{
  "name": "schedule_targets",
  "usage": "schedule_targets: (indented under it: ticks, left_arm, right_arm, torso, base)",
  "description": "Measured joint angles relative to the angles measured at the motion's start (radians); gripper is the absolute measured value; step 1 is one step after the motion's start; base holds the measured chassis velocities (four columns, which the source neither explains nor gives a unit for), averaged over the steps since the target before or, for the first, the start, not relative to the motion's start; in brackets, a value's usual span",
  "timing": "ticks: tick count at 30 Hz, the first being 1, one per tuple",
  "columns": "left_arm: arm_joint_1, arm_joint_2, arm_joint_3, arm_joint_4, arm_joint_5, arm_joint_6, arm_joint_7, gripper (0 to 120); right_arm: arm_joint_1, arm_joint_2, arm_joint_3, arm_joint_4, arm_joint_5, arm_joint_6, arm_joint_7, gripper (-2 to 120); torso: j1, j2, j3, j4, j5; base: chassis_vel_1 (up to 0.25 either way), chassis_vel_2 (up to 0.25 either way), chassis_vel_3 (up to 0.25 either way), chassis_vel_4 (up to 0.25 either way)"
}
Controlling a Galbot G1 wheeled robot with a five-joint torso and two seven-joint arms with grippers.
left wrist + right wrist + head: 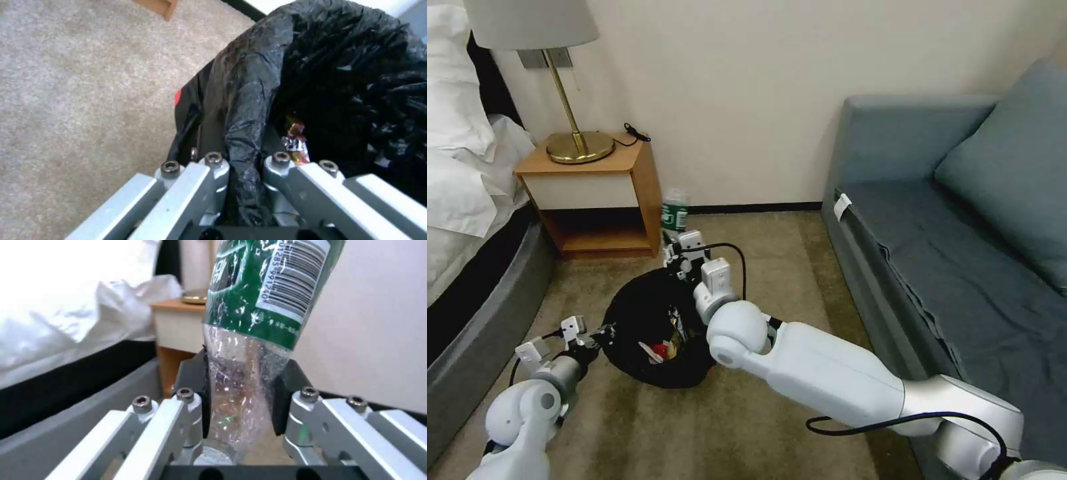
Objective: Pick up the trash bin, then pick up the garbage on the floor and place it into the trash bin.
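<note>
The trash bin (627, 310), round and lined with a glossy black bag, is in the middle of the carpet in the head view. My left gripper (602, 331) is shut on its near-left rim; in the left wrist view the fingers (213, 160) pinch the bag-covered rim (249, 100). Inside lie garbage pieces: a red-and-white packet (659, 350) and a gold wrapper (296, 143). My right gripper (677, 257) is over the bin's far rim, shut on the lower end of a clear plastic bottle with a green label (262, 290), which stands up from the gripper (242, 386).
A wooden nightstand (597, 200) with a brass lamp (570, 100) stands just behind the bin. The bed (467, 200) lines the left side and a blue-grey sofa (954, 253) the right. Open carpet (694, 427) lies in front of the bin.
</note>
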Motion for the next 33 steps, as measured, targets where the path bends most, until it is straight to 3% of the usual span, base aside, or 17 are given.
schedule_targets:
  ticks: [9, 21, 33]
  left_arm:
    - [0.004, -0.002, -0.017, -0.013, -0.003, 0.010, -0.001, 4]
    - [0.031, -0.025, -0.022, -0.047, -0.014, 0.017, -0.006, 4]
    - [0.063, -0.029, -0.044, -0.073, -0.009, 0.017, -0.002, 4]
  right_arm:
    - [-0.099, -0.058, -0.034, 0.041, -0.121, 0.022, -0.096, 22]
    - [-0.157, -0.091, -0.064, 0.076, -0.164, 0.035, -0.110, 22]
    - [-0.220, -0.128, -0.068, 0.097, -0.204, 0.039, -0.104, 69]
  torso:
    - [0.000, 0.000, 0.000, -0.0001, 0.0001]
    - [0.000, 0.000, 0.000, -0.0001, 0.0001]
    - [0.000, 0.000, 0.000, 0.0000, 0.0000]
  base:
    - [0.000, 0.000, 0.000, 0.000]
    - [0.000, 0.000, 0.000, 0.000]
    - [0.000, 0.000, 0.000, 0.000]
